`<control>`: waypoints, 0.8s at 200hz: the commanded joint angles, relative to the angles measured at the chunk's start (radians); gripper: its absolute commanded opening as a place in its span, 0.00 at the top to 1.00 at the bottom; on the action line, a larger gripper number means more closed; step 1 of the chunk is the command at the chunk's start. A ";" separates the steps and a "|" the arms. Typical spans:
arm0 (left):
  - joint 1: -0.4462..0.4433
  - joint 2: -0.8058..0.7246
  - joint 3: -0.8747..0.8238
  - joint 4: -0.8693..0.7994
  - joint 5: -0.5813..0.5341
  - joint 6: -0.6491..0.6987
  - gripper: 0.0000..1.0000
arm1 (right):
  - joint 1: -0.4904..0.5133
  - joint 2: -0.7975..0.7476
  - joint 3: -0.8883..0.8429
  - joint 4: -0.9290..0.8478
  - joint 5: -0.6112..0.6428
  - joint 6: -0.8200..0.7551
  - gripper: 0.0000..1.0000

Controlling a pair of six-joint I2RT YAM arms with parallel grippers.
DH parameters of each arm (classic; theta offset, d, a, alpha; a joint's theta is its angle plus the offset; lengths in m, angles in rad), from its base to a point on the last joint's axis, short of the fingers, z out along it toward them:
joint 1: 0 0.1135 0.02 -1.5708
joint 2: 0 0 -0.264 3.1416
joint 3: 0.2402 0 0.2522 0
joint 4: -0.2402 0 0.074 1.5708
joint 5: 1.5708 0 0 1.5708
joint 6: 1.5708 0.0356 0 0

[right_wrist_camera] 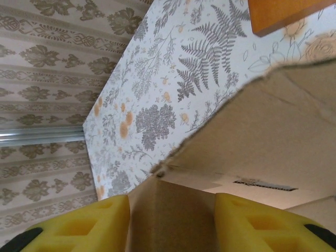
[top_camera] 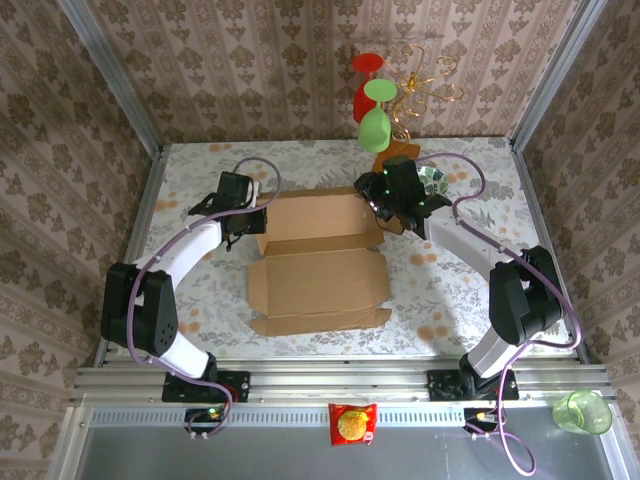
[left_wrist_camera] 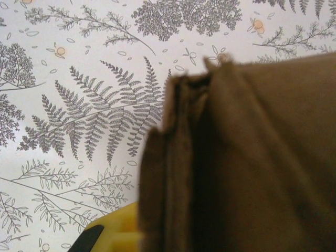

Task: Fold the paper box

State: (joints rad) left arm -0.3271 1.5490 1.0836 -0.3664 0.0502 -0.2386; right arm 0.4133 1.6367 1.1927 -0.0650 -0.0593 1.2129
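The paper box (top_camera: pixel 320 265) lies partly folded in the middle of the table, a brown cardboard sheet with its back panel raised and its front flaps flat. My left gripper (top_camera: pixel 248 215) is at the box's far left corner, shut on the cardboard edge (left_wrist_camera: pixel 184 157); one yellow finger (left_wrist_camera: pixel 113 231) shows beside it. My right gripper (top_camera: pixel 385 205) is at the far right corner. Its yellow fingers (right_wrist_camera: pixel 89 226) stand apart with a cardboard flap (right_wrist_camera: pixel 170 210) in the gap, under the raised panel (right_wrist_camera: pixel 273 131).
A wire rack with red and green glasses (top_camera: pixel 385 100) stands on an orange base (right_wrist_camera: pixel 278 13) just behind the right gripper. Patterned walls close the table on three sides. A snack packet (top_camera: pixel 352 423) and a green cup (top_camera: pixel 583 412) sit near the front rail.
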 commanded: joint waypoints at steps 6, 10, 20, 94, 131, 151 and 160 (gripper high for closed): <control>-0.004 -0.004 0.005 0.058 0.028 -0.015 1.00 | -0.013 -0.045 -0.082 0.133 -0.031 0.144 0.54; -0.003 -0.005 0.005 0.060 0.027 -0.016 1.00 | -0.016 -0.050 -0.093 0.148 -0.033 0.156 0.53; -0.002 -0.003 0.003 0.060 0.026 -0.014 1.00 | -0.029 -0.064 -0.110 0.163 -0.038 0.171 0.50; 0.002 0.003 0.003 0.044 0.006 0.005 1.00 | -0.073 -0.370 -0.401 0.139 0.099 0.043 0.30; 0.002 0.013 0.008 0.036 -0.003 0.012 1.00 | -0.068 -0.381 -0.540 0.252 0.080 0.021 0.30; 0.001 0.020 0.011 0.033 -0.003 0.013 1.00 | -0.067 -0.334 -0.587 0.349 0.078 0.037 0.30; 0.002 0.021 0.011 0.034 -0.001 0.013 1.00 | -0.066 -0.307 -0.586 0.370 0.077 0.036 0.30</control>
State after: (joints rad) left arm -0.3275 1.5566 1.0824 -0.3359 0.0490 -0.2379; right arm 0.3428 1.2785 0.6258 0.1699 -0.0040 1.2568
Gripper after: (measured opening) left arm 0.083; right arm 0.701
